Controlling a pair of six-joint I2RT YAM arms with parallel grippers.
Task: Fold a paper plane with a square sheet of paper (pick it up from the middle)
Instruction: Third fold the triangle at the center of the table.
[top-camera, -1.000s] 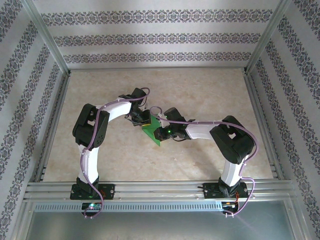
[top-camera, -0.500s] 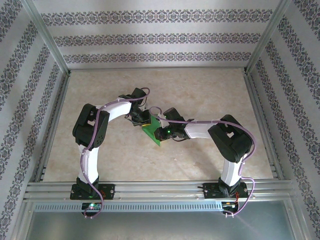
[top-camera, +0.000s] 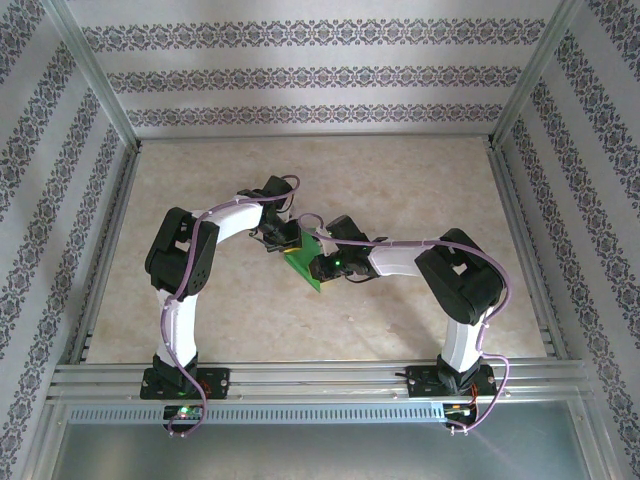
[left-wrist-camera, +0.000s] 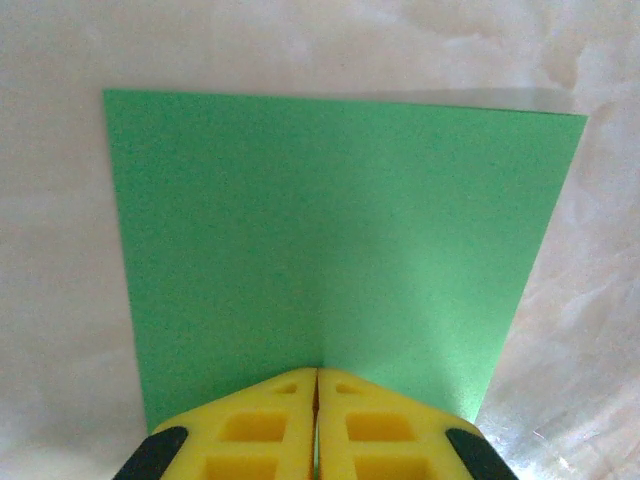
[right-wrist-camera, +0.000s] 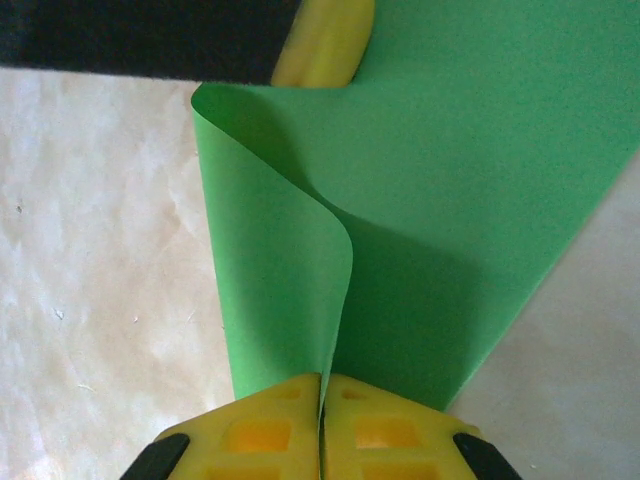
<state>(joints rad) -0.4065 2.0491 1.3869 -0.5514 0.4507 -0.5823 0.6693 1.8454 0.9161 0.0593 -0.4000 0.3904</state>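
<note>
1. I see the left end effector (left-wrist-camera: 317, 372) closed tight, pressing down on the thin bright green square sheet of paper (left-wrist-camera: 330, 230).
2. The right end effector (right-wrist-camera: 322, 378) is clamped on one edge, where the sheet curls into a soft fold.
3. The sheet sits between both arms, over the middle of the marbled beige bench (top-camera: 400, 190).

Bkgd: walls (top-camera: 320, 75) w/ purple floral-band wallpaper enclosing three sides; beige marbled tabletop (top-camera: 420, 170) lying btwn them; aluminium rails (top-camera: 320, 376) running along near edge; soft even light falling.
</note>
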